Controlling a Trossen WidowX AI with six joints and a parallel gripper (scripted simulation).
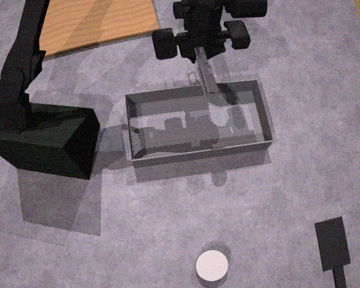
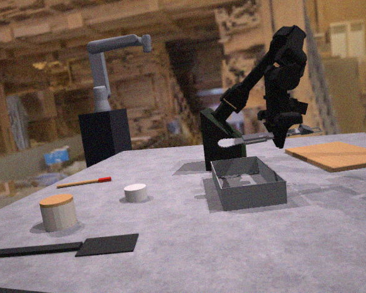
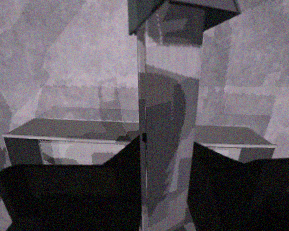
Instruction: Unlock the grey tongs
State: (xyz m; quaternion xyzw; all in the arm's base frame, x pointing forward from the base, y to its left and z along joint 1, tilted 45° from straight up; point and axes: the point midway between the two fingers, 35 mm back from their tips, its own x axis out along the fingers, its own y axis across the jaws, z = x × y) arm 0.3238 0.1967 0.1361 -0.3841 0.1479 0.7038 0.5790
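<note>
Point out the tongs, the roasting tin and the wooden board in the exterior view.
Tongs [image 2: 257, 138]: exterior, grey arm.
Roasting tin [image 2: 254, 197]: exterior, outer wall.
Wooden board [image 2: 336, 154]: exterior, top face.
</note>
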